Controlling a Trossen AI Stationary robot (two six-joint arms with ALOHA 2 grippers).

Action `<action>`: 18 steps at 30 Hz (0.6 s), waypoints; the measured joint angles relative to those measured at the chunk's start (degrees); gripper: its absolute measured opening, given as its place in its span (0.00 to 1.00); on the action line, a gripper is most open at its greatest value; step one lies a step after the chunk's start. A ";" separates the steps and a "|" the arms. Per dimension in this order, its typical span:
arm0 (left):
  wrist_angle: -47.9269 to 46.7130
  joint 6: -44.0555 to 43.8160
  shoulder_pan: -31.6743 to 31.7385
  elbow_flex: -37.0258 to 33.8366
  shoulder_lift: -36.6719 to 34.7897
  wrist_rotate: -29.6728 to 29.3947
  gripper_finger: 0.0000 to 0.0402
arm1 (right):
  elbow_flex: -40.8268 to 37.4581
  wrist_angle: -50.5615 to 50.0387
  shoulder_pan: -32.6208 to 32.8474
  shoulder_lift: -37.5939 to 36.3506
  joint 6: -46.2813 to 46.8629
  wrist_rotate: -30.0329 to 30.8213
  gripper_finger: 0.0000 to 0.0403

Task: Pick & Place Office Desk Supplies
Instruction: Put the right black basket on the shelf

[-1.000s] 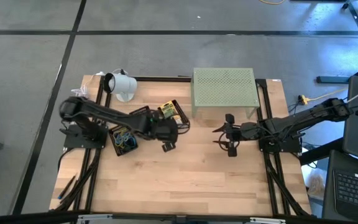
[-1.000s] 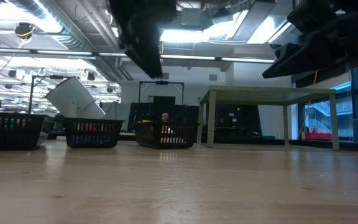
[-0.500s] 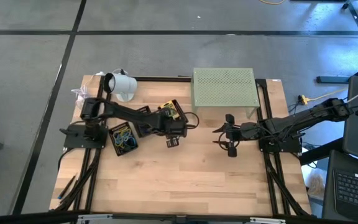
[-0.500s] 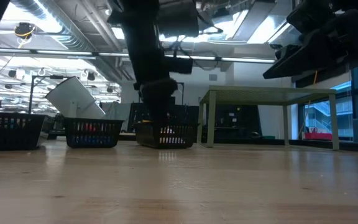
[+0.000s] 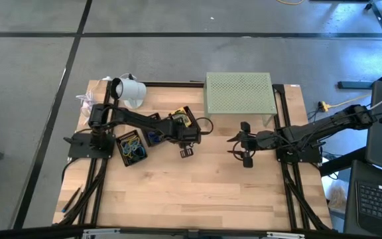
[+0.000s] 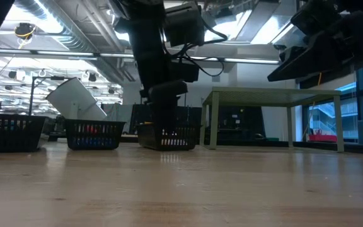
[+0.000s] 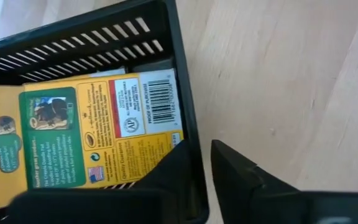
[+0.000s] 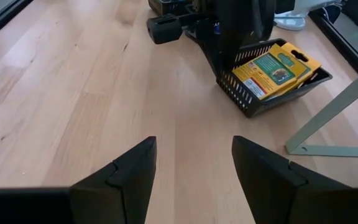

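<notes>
Two yellow printed packets (image 7: 86, 127) lie in a black slotted basket (image 5: 182, 118) near the middle of the table, to the left of the pale green stand. My left gripper (image 7: 197, 149) stands at that basket's near right wall, closing on it. A second black basket (image 5: 131, 147) farther left holds coloured cables. My right gripper (image 8: 194, 146) is open and hovers above bare wood right of centre (image 5: 239, 145), touching nothing. My left gripper straddles the basket's side wall (image 7: 190, 124) near a corner, one finger (image 7: 169, 165) inside over the packets and one finger (image 7: 241, 168) outside. It comes from above, pointing steeply down. The basket's bottom sits on the table (image 6: 169, 137).
The pale green perforated stand (image 5: 239, 94) occupies the far edge right of centre. A white cup-like object (image 5: 130, 91) lies at the far left corner. A third small basket (image 5: 152, 137) sits under the left arm. Bare wood fills the table's near half.
My left gripper has moved down onto the packet basket, and its fingers now straddle the basket's wall. The basket has stayed in place. My right arm has kept still.
</notes>
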 joint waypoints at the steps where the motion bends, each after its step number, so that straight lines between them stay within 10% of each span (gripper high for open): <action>1: -0.01 -0.14 0.00 0.00 0.00 0.05 0.12 | 0.00 0.02 0.00 0.00 0.10 -0.12 0.53; 18: -0.08 -1.50 -2.47 1.26 -0.48 0.98 0.02 | 0.00 0.02 0.00 0.00 2.29 0.08 0.53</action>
